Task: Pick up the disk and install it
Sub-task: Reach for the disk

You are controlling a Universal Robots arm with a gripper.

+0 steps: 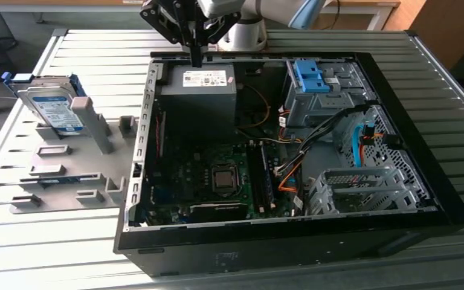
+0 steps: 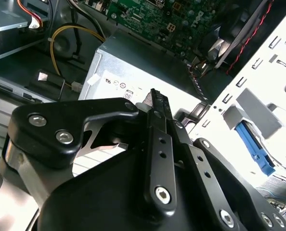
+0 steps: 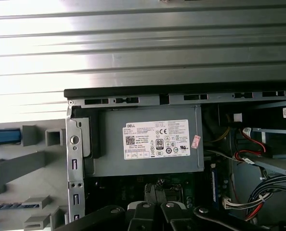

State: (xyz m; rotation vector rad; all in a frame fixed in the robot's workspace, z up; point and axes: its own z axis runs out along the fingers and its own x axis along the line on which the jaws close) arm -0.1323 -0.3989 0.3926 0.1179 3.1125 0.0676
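Exterior view: gripper hangs at the far end of the open computer case, tips pointing down, just above the grey power-supply box. Jaws look pressed together into one narrow tip, nothing between them. The disk is outside the case, toward the exterior view's left. It stands tilted on edge in the grey fixture, label facing out, blue bracket round its edge. Well apart from the gripper. Fixture and case both sit on the slatted metal table. Inside the case: motherboard, a bare blue bracket in the drive cage toward the exterior view's right, orange and black cables.

Second wrist view: black gripper body takes up the foreground, fingers closed against each other, holding nothing. Power-supply box is just past the tips, motherboard beyond it, a yellow cable beside the box. A blue piece lies in the bright fixture; can't tell what it is.

First wrist view: power-supply box with its white sticker sits inside the case rim, slatted table beyond. Gripper tips show over the motherboard edge, close together, empty. Fixture lies outside the case wall, with a blue edge on it; can't tell if that is the disk.
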